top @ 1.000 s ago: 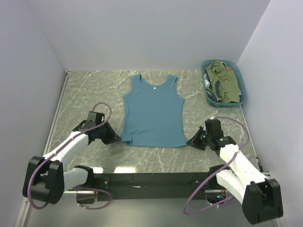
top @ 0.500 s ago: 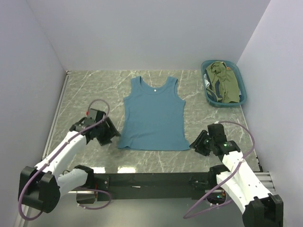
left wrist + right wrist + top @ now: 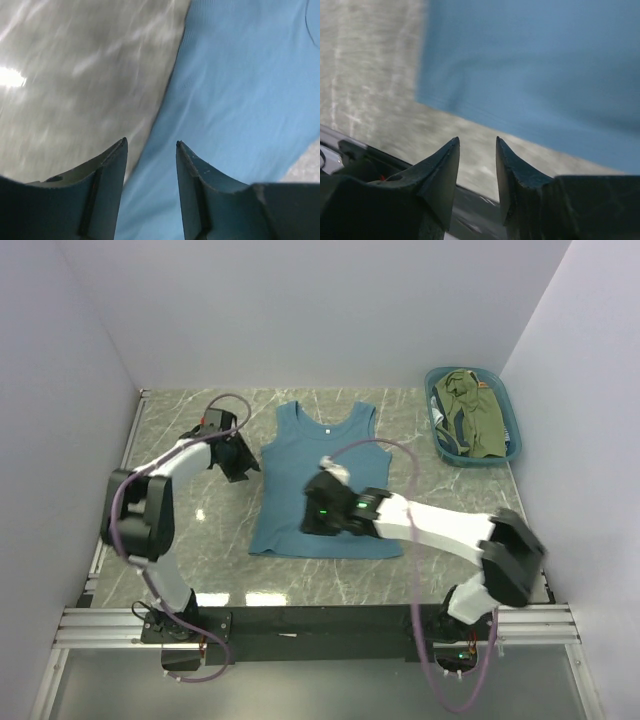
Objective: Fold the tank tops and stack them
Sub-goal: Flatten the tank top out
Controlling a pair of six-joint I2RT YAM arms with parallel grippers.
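Note:
A plain teal-blue tank top [image 3: 325, 475] lies flat in the middle of the table, neck to the rear. My left gripper [image 3: 244, 462] hovers at its left side edge below the armhole. In the left wrist view it [image 3: 150, 143] is open, with the cloth edge [image 3: 240, 90] below the gap. My right arm reaches left across the top's lower part. My right gripper [image 3: 312, 515] is over the lower left area. It [image 3: 477, 140] is open and empty above the cloth, near the hem corner [image 3: 530, 65]. An olive-green top [image 3: 478, 415] and a striped one [image 3: 447, 432] lie crumpled in the basket.
The teal plastic basket [image 3: 508, 405] stands at the back right corner against the wall. White walls close the table on three sides. A black rail [image 3: 320, 620] runs along the near edge.
Both grippers went from shut to open and left the hem corners. The left arm swung back to the top's upper left side. The right arm swept left across the lower part.

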